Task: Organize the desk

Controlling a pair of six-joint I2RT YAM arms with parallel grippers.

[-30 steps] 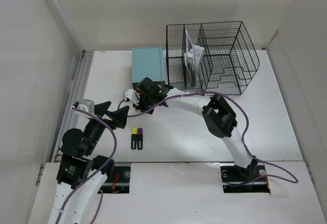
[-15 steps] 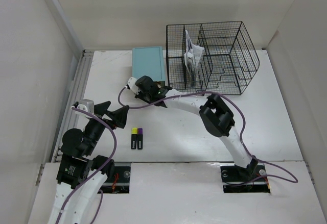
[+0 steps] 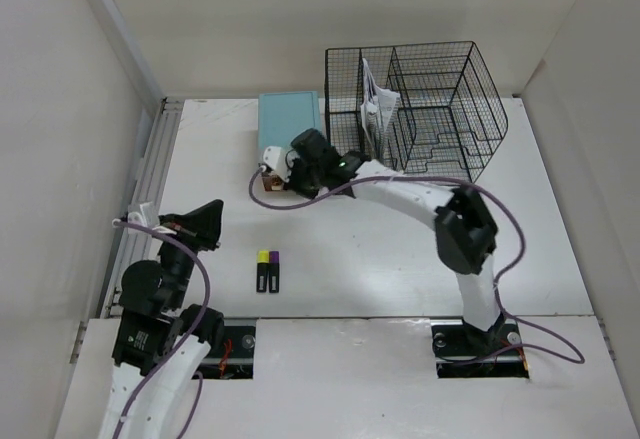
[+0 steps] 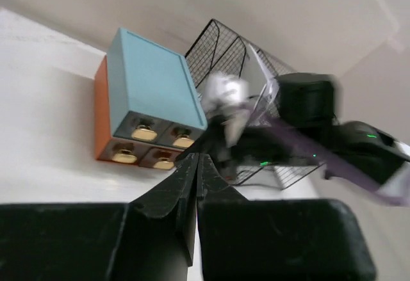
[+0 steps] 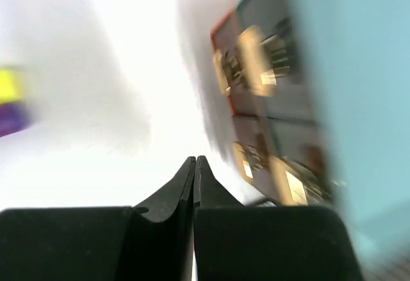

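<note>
The desk (image 3: 400, 259) is a wide white tabletop. On it at the back stands a teal-topped drawer box (image 3: 290, 127) with an orange side and brass handles (image 4: 138, 130). My right gripper (image 3: 280, 185) is shut and empty, its tips (image 5: 194, 159) raised over the desk just in front of the box's drawer fronts (image 5: 256, 89). My left gripper (image 3: 212, 212) is shut with nothing in it, raised near the desk's left side; its tips (image 4: 197, 157) point toward the box. Two small black items with a yellow and a purple end (image 3: 267, 270) lie at the front.
A black wire mesh rack (image 3: 425, 109) holding papers (image 3: 374, 109) stands right of the drawer box. A grey metal rail (image 3: 140, 199) runs along the left edge. White walls close in the sides and back. The right arm's elbow (image 3: 465, 231) hangs over the desk's middle right.
My left gripper has closed and pulled back toward the left. The right arm swung its elbow to the right, and its shut gripper shifted along the front of the drawer box.
</note>
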